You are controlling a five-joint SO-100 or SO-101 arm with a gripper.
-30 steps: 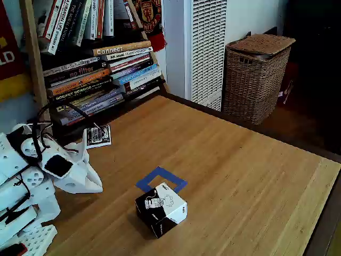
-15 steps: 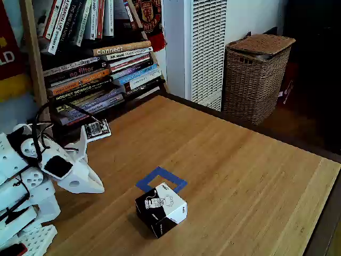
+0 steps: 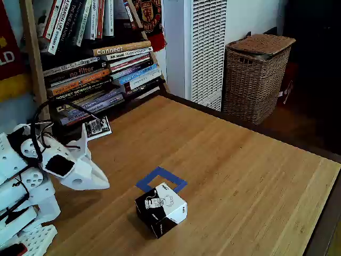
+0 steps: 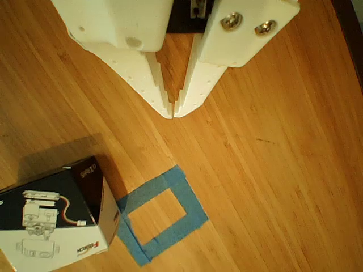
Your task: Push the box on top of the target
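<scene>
Fixed view: the white arm sits at the left edge of the wooden table, its gripper pointing right and held above the tabletop, well apart from the box. The box rests on the table with its black-and-white, line-drawn top up and black sides showing. Its far corner just overlaps or touches the near edge of the blue tape target, and most of the outline stays uncovered. A small camera board on the arm shows near the bookshelf, and a wicker basket stands beyond the table.

Other view, looking down past the gripper: the two white fingers are pressed together, tips meeting with only a thin seam between them. They hang over bare wood, above the target in this picture. The box sits at the lower left, its corner touching the target's left side.
</scene>
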